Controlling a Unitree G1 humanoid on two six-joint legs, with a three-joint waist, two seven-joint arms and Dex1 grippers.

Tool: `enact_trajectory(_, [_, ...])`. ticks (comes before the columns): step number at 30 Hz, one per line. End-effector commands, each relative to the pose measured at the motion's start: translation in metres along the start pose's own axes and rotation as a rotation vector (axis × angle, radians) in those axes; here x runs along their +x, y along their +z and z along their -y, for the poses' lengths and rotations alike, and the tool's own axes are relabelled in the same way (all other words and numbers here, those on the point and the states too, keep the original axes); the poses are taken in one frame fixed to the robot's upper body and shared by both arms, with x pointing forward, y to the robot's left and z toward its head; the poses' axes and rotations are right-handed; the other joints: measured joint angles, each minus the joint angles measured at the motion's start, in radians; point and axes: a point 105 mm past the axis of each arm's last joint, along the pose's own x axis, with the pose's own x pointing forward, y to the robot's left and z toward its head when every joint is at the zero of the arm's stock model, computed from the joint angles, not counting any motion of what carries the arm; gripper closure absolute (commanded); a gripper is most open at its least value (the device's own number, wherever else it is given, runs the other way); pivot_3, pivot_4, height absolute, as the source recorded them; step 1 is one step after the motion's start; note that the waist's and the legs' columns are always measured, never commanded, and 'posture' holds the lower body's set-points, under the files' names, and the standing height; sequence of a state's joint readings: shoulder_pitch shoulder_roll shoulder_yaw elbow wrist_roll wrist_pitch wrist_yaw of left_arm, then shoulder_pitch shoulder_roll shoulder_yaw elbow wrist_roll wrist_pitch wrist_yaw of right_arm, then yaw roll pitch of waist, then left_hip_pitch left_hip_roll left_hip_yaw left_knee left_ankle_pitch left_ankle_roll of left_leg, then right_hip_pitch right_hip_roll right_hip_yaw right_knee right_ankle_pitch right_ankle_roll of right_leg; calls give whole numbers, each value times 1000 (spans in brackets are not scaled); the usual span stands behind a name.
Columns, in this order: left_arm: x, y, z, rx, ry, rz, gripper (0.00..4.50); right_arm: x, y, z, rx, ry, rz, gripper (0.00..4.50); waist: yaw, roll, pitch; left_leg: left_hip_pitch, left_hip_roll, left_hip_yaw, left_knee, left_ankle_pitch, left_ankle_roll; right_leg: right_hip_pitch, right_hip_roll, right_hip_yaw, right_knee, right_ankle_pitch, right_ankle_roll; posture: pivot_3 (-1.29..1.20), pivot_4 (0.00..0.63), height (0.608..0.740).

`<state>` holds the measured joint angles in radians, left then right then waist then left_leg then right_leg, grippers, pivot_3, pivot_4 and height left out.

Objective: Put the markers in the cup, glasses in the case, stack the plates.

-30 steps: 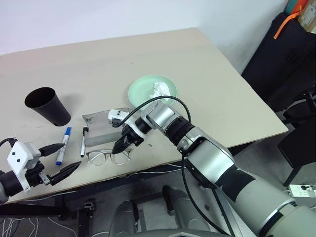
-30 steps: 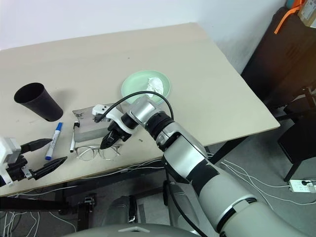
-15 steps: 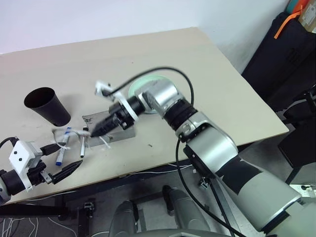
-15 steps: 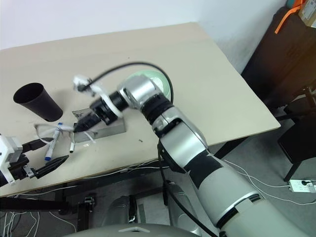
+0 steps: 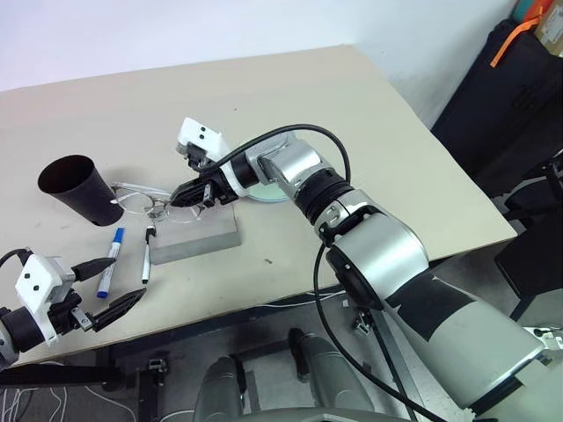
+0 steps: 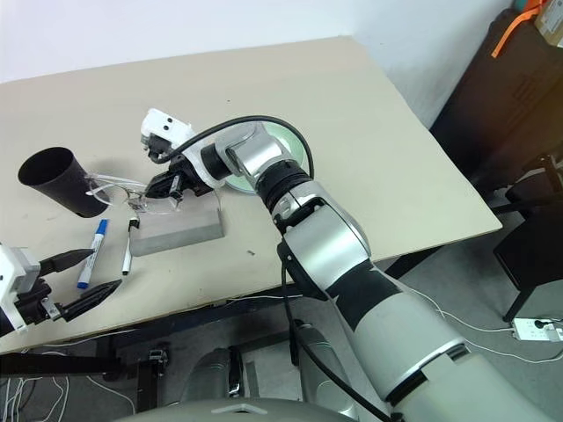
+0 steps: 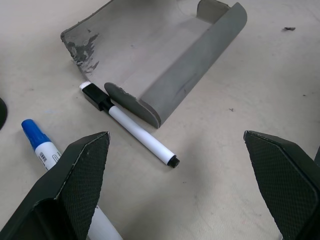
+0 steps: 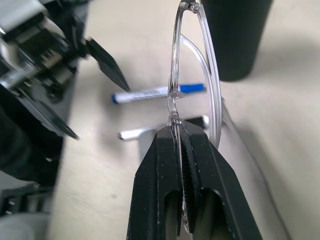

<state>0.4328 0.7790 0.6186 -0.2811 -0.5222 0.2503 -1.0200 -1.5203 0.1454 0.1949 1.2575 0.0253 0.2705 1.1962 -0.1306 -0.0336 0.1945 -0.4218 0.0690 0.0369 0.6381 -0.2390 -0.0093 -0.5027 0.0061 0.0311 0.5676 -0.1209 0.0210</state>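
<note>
This looks like a lab or test room. The big pale surface (image 5: pixel 369 114) is bare board on a plain metal frame, set by a plain white wall (image 5: pixel 176 31). Loose white wires (image 6: pixel 440 321) trail over the grey floor (image 6: pixel 457 281) to a power strip (image 6: pixel 538 330). Dark chairs (image 5: pixel 506 105) and bags are pushed to one side.

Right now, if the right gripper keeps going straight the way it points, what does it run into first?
Most likely the black cup. The right gripper, jaws shut on the glasses, points that way above the grey case, and the glasses' far end is already near the cup. Depth is hard to judge, so it could pass beside it.
</note>
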Motion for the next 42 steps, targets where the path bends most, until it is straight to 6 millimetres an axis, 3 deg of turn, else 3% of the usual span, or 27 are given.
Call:
enact_trajectory(1, [-6,11,-1,48,24,28,0,1,-4,1,-34,-12,-39,4474,3,0,0,0,0,0,0,0,0,-1,0,0,2,-1,-1,0,150,733])
enact_trajectory(11, [-4,19,-3,32,33,72,0,9,-48,-4,-9,20,-196,4474,0,0,0,12,-1,-5,6,-1,-2,6,1,-1,13,-5,-3,0,150,733])
enact_trajectory(15, [-3,14,-2,30,28,59,0,12,-51,-7,-16,42,-204,4474,-1,1,1,12,0,-12,5,-2,-3,10,2,-9,4,-1,-3,0,150,733])
enact_trajectory(17, [-2,14,-1,28,27,63,0,12,-51,-9,-20,50,-205,4474,2,7,3,8,13,-12,3,-2,-3,15,12,-13,-17,12,-6,0,150,733])
enact_trajectory(19, [-1,14,-1,29,28,62,0,14,-50,-10,-25,57,-202,4474,5,3,1,5,29,-8,0,-2,-3,15,12,-19,-20,14,-6,0,150,733])
enact_trajectory(21, [-1,13,-1,30,28,60,0,14,-48,-10,-33,60,-197,4474,9,-2,-2,9,30,4,-2,-2,-3,11,15,-19,-15,9,-13,0,150,733])
enact_trajectory(27, [-1,12,-2,32,28,52,0,16,-39,-8,-42,39,-161,2733,3,-3,-3,14,28,8,-8,0,0,3,19,-12,0,1,-23,0,150,733])
enact_trajectory(34, [1,13,-4,27,28,60,0,15,-26,-7,-37,29,-94,127,3,-4,-3,18,27,9,-6,0,0,-1,20,-9,14,-3,-27,0,150,733])
enact_trajectory(39, [4,16,-8,10,46,97,0,7,8,-4,37,16,104,23,0,-3,-2,21,26,0,-6,-2,-3,3,25,-10,8,-2,-27,0,150,733])
enact_trajectory(42, [4,19,-14,-3,87,131,0,-5,23,4,94,-20,194,23,0,0,-1,19,28,-17,-7,-2,-3,9,38,-12,-13,7,-25,0,150,733])
